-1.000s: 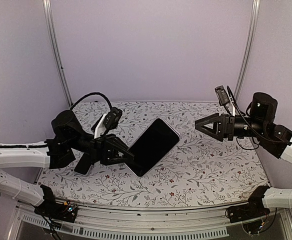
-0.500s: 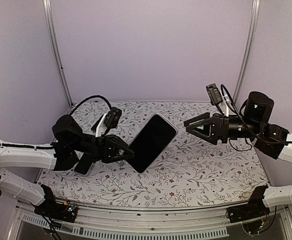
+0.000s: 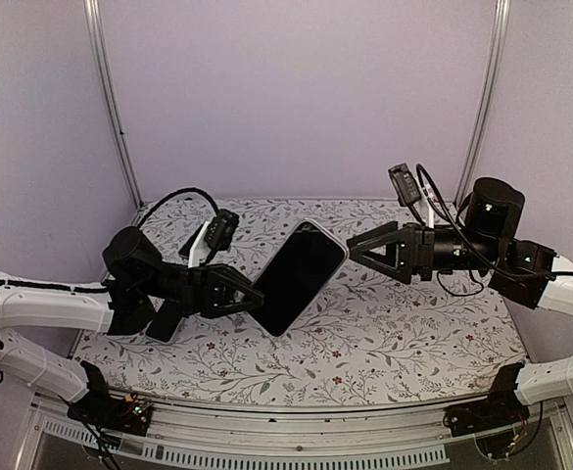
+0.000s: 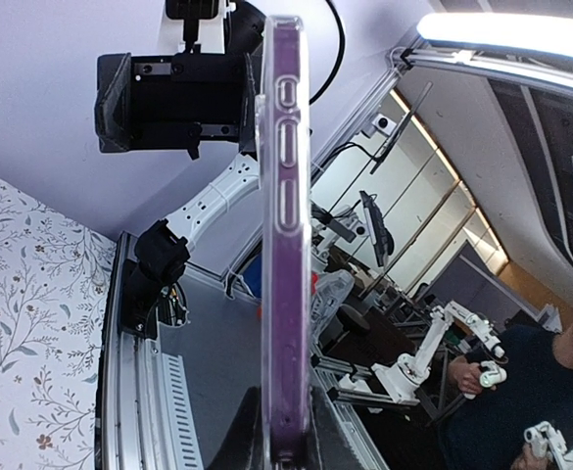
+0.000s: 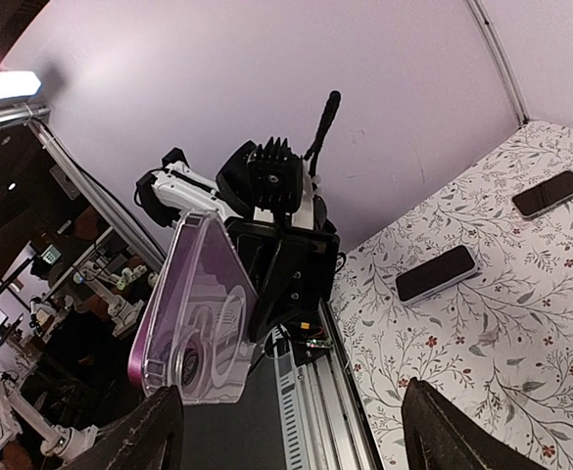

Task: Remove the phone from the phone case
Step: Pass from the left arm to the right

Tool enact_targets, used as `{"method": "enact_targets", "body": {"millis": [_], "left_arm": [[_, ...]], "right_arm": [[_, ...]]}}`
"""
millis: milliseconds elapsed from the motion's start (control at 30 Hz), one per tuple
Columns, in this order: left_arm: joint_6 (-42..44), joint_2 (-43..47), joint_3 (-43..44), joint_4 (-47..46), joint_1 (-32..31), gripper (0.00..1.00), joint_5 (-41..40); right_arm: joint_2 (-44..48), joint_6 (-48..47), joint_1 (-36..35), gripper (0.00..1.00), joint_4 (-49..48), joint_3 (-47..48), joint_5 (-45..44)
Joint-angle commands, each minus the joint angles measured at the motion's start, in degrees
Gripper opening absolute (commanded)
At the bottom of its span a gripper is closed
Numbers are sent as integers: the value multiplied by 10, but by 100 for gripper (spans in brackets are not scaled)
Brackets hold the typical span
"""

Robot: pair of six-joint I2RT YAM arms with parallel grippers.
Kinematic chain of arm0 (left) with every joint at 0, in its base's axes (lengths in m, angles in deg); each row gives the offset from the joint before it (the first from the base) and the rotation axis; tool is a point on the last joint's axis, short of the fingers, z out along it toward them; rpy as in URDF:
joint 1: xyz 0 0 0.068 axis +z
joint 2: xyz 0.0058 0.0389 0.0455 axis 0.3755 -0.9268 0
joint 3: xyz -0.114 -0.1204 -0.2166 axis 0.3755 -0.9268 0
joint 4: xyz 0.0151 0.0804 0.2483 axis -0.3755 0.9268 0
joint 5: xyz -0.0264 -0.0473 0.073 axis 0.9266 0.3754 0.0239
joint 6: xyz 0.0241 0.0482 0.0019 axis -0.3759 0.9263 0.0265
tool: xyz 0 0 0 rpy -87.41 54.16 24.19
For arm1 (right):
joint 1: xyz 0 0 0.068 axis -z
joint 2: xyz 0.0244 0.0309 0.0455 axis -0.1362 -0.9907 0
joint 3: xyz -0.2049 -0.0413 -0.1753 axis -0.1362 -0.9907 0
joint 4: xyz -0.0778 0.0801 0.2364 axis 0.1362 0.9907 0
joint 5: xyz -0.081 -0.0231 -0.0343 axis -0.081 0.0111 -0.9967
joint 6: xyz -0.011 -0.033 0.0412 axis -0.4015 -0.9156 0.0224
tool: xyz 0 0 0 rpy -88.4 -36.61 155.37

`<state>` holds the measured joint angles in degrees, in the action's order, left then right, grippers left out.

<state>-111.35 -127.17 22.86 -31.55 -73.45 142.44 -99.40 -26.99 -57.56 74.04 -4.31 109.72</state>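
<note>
The phone (image 3: 301, 274) is held clear of the table (image 3: 404, 343), seated in the case (image 5: 203, 313). In the top view its long axis runs from 7 to 1 o'clock and its black screen is turned towards the camera. Its 7 o'clock end is pinched by the left gripper (image 3: 252, 299), whose fingers are pressed against the two faces of the cased phone.

In the left wrist view the case is seen edge-on and upright. It is clear with a purple tint, and moulded buttons (image 4: 286, 157) are set along its rim.

The right gripper (image 3: 355, 255) is placed at 3 o'clock of the phone's upper end, just beside the corner. Whether contact is made cannot be told. Its fingers (image 5: 154, 431) are spread wide and nothing is held between them.

In the right wrist view the back of the case is shown, with the camera cut-out (image 5: 190, 360) towards 7 o'clock, and the left gripper's black body is seen behind the case at 3 o'clock. Two more handsets are seen lying on the floral table in that view. A pale-rimmed phone (image 5: 436, 273) lies at 3 o'clock of the case, and a dark phone (image 5: 548, 193) lies farther off towards 2 o'clock, well apart from the first.
</note>
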Motion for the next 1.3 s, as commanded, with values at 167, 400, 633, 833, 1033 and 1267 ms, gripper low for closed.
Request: {"method": "enact_targets", "body": {"millis": [167, 400, 633, 833, 1033, 1267], "left_arm": [[1, -5, -5, -46, 10, 0, -14], [2, -8, -5, -46, 13, 0, -15], [-1, -2, -13, -47, 19, 0, -17], [-2, -5, -13, -49, 21, 0, -15], [-5, -12, -10, -55, 21, 0, -12], [-10, -13, -10, -62, 21, 0, -10]], "right_arm": [[9, 3, -7, 79, -13, 19, -21], [4, 4, -9, 79, -11, 22, -18], [20, -9, -9, 79, 12, 24, -46], [16, -7, -9, 79, 10, 23, -32], [2, -2, -13, 79, 3, 22, -25], [-14, 0, -18, 78, 1, 20, -27]]}}
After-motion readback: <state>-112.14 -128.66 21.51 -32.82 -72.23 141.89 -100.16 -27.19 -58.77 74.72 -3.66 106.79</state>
